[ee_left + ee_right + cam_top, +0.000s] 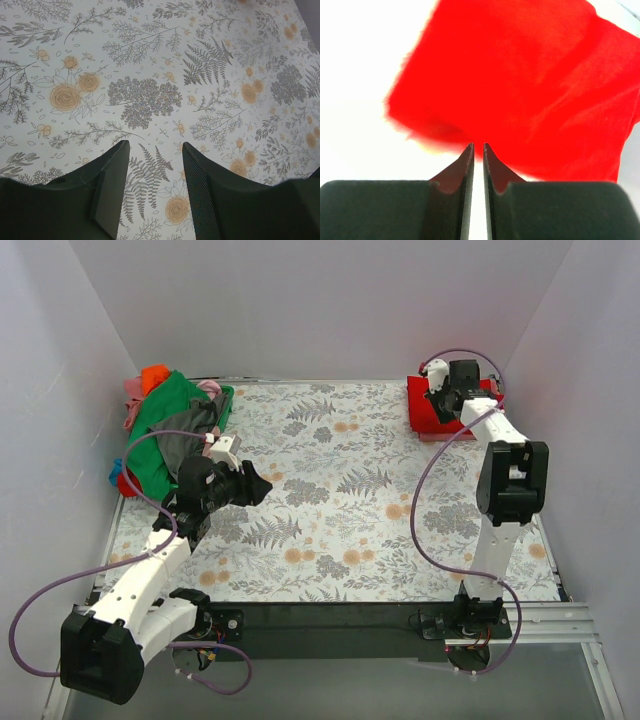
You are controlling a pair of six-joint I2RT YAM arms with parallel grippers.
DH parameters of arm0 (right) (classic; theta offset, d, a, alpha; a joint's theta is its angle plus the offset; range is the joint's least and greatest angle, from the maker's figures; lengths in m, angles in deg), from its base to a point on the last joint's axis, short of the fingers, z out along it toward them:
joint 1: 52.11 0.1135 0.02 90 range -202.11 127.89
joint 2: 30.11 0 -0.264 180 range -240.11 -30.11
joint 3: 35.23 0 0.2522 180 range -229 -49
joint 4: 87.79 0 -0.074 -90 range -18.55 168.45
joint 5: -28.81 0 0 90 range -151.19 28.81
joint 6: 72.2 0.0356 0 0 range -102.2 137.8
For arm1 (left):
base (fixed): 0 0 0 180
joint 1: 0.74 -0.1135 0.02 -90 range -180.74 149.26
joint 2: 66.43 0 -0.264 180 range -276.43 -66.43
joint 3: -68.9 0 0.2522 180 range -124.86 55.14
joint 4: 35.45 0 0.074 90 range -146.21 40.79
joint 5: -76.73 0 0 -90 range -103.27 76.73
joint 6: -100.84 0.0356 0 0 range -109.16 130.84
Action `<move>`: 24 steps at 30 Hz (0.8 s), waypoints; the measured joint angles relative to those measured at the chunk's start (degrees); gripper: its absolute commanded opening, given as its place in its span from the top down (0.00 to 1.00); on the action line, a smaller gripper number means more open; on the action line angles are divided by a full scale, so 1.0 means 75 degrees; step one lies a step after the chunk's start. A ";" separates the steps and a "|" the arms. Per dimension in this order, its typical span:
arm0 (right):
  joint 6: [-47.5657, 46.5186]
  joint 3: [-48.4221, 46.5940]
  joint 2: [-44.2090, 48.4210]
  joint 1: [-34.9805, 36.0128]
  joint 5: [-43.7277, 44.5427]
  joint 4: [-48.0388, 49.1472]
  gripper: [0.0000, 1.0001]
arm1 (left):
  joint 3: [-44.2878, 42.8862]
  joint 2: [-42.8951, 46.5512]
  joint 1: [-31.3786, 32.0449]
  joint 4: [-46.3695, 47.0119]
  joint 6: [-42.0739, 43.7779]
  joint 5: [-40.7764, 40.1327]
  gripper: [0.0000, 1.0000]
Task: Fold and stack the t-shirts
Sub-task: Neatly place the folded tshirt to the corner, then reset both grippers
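A loose pile of t-shirts lies at the far left: a grey one on top of a green one, orange [154, 375] and pink [134, 392] behind. A folded bright red t-shirt [428, 418] lies at the far right corner; it fills the right wrist view [530, 85]. My left gripper [262, 486] is open and empty just right of the pile, over bare floral cloth [154, 145]. My right gripper [441, 400] hovers over the red shirt's edge with jaws shut and nothing between them [477, 146].
The floral grey-white table cloth [340, 500] covers the table, also shown in the left wrist view [150, 75]. White walls close in the left, back and right sides. A black rail [330, 620] runs along the near edge between the arm bases.
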 measured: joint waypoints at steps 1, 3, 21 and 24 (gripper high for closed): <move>0.0032 0.0227 0.0300 0.0067 -0.0137 -0.0009 0.79 | 0.0000 0.0017 0.0000 0.0000 -0.0003 -0.0023 0.52; 0.0099 0.0764 0.0970 0.0181 -0.0475 0.0061 0.72 | 0.0000 0.0108 0.0000 -0.0003 -0.0020 -0.0140 0.43; 0.1801 0.6805 0.9474 -0.0198 -0.1020 0.1003 0.02 | -0.2597 0.0726 -0.0527 -0.1716 -0.1489 -0.1443 0.07; 0.2471 0.6948 0.9605 -0.0198 -0.0530 0.1003 0.02 | -0.2838 0.0781 -0.0530 -0.2087 -0.1437 -0.1547 0.07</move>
